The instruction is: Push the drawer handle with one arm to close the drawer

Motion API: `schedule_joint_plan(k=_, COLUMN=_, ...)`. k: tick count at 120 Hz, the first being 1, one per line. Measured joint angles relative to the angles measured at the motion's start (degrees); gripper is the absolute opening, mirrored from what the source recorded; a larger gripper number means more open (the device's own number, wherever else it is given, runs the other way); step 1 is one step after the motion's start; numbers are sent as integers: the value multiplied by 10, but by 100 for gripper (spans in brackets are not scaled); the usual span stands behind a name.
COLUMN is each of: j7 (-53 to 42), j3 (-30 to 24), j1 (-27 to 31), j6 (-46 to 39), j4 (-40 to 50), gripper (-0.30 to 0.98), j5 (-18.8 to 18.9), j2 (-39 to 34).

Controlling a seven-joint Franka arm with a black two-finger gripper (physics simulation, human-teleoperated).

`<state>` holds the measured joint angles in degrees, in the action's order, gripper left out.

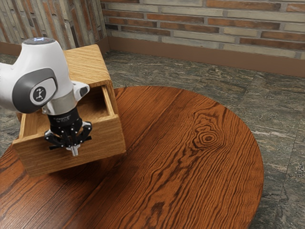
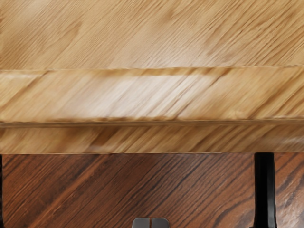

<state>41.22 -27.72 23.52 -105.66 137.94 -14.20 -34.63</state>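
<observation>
Pale wood-grained cabinet (image 1: 88, 64) stands on a round, reddish-brown table (image 1: 190, 148); its drawer (image 1: 104, 137) is open, the front out from the body and part of the interior exposed. Black handle (image 1: 88, 139) is mounted on the drawer's front panel; in the exterior view its ends appear to either side of the gripper (image 1: 75, 150). Gripper points downward at that front, fingers together, nothing clamped between them. Wrist view agrees: the two fingertips lie side by side, between the handle's two dark posts. Contact between fingers and handle: cannot be determined. Background: brick wall (image 1: 209, 24), grey-green stone floor (image 1: 281, 114).
</observation>
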Motion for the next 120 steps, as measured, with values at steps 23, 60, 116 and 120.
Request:
schedule_joint_plan(k=23, j7=-7, j3=10, j1=16, j6=-7, j4=-29, gripper=-10, j5=12, j2=34)
schedule_joint_plan(k=60, j7=-15, j3=30, j1=29, j6=-13, j4=-61, gripper=-10, j5=35, j2=74)
schedule_joint_plan(k=116, j7=-17, j3=48, j1=43, j6=-31, j4=-103, gripper=-10, j5=40, j2=131)
schedule_joint_plan(k=120, j7=-17, j3=49, j1=46, j6=-32, j4=-106, gripper=-10, j5=41, j2=135)
